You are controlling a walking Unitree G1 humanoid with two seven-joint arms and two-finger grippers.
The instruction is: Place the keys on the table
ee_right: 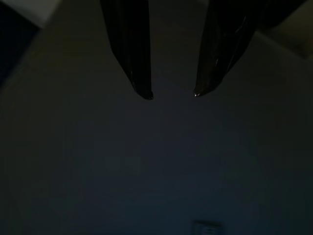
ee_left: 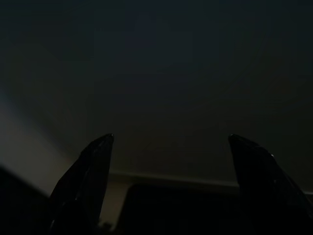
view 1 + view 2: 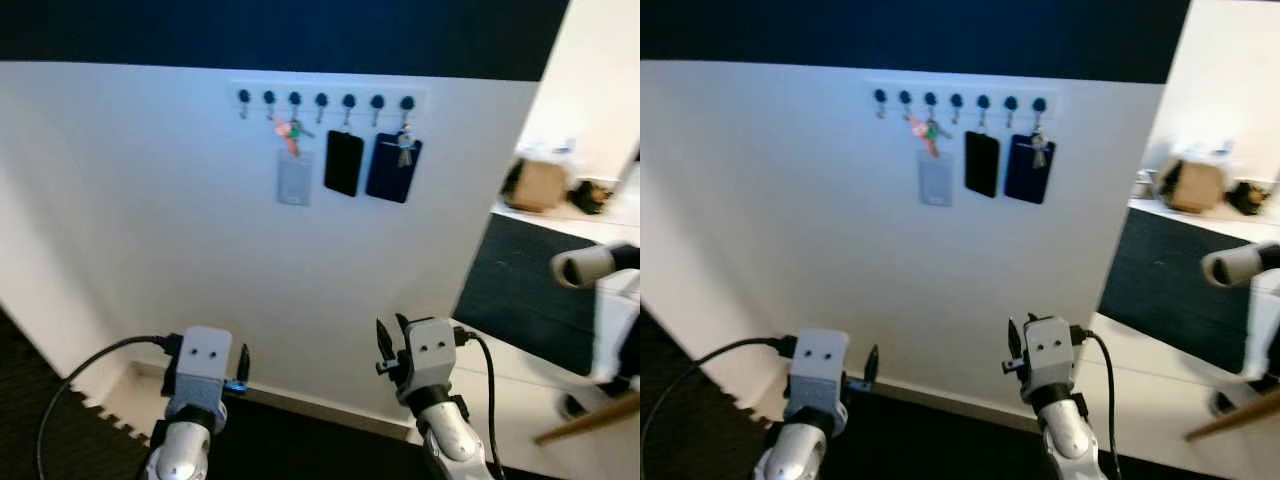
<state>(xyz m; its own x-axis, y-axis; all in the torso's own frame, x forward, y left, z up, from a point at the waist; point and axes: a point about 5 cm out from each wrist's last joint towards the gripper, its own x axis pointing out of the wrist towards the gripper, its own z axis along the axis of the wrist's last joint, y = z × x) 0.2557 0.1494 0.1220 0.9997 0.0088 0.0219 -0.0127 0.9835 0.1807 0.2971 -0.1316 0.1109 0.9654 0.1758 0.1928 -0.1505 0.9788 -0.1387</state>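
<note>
While both arms sit low and close to the body, nothing is in hand yet. The left gripper (image 2: 168,147) has its fingers spread wide, with only dark wall and a pale skirting strip beyond them. The right gripper (image 1: 172,94) has its fingers a modest gap apart and empty, pointing at plain wall.

Farther off, high on the white wall (image 3: 150,200), runs a hook rail (image 3: 325,99). One bunch of keys (image 3: 290,133) with an orange tag hangs near the rail's middle, over a grey card (image 3: 294,178). A black card (image 3: 343,162) hangs next along. A second set of keys (image 3: 404,147) hangs at the rail's right end, against a dark blue card (image 3: 393,168).

The main risk, as I judge it, is picking the wrong thing: two key sets hang there, each overlapping a card, so a coarse pinch could catch the card or knock it off its hook. The keys are small and somewhat blurred, so their ring shape cannot be made out. Pulling straight out rather than lifting off the hook could snag. The reach is also long and upward from this low start.
</note>
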